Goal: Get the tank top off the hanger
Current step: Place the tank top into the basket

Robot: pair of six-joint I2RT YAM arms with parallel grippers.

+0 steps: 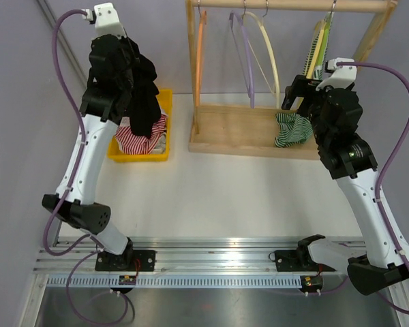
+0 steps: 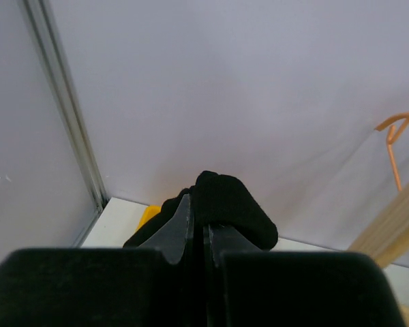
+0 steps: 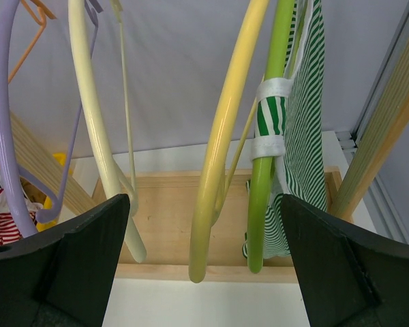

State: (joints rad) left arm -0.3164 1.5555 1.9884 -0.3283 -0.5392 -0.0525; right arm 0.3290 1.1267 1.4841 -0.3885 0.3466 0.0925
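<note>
At far left of the table [image 1: 218, 197], the left gripper [image 2: 198, 219] hangs high above a yellow bin [image 1: 165, 102], its jaws pinched tight on a black garment [image 1: 142, 95] that drapes down toward the bin. A red-and-white striped garment [image 1: 133, 142] lies heaped inside the bin.

At centre stands a wooden rack [image 1: 245, 133], its rail carrying, from left to right, an orange hanger [image 1: 201, 54], a purple hanger [image 1: 245, 61] and a cream hanger [image 1: 269, 58], all bare.

Farther right on the same rail hang a yellow hanger [image 3: 218, 157] and a green hanger [image 3: 266, 197]. The green-and-white striped tank top [image 3: 303, 136] is on the green hanger, with a white-trimmed strap wrapped around the hanger's arm. Seen from above, its lower part bunches on the rack's wooden base.

At right, the right gripper [image 3: 204, 204] faces the rack with its fingers spread wide and gripping nothing. In the right wrist view the yellow and green hangers stand in the gap ahead of the fingers, the tank top nearer the right-hand finger. From above, the bunched cloth lies just beside the gripper; whether they touch cannot be told. Any lettering on the garments is too small to read.
</note>
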